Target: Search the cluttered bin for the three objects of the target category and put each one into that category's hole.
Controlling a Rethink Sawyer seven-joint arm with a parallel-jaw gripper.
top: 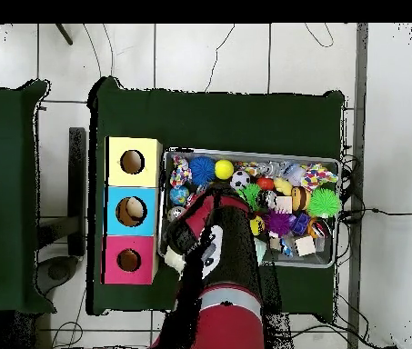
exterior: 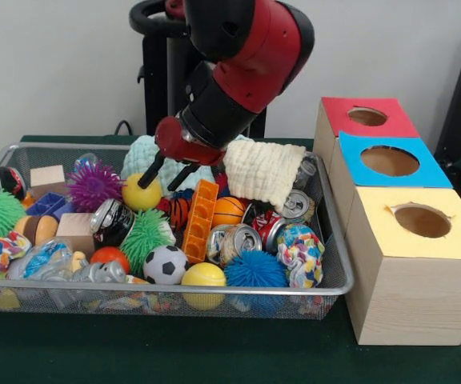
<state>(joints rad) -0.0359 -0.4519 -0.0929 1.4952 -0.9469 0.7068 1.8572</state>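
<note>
The black two-fingered gripper (exterior: 169,175) hangs with fingers spread, released, beside a smooth yellow ball (exterior: 142,193) in the silver wire-mesh bin (exterior: 336,254), left of a waffle-textured cream cloth (exterior: 264,170).

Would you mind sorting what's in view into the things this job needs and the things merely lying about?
Part of the job:
- bin
- gripper, open over the yellow ball
- red-topped box, blue-topped box, yellow-topped box, each with a hole

Just lying about:
- green cloth on the table
- cables on the floor
</note>
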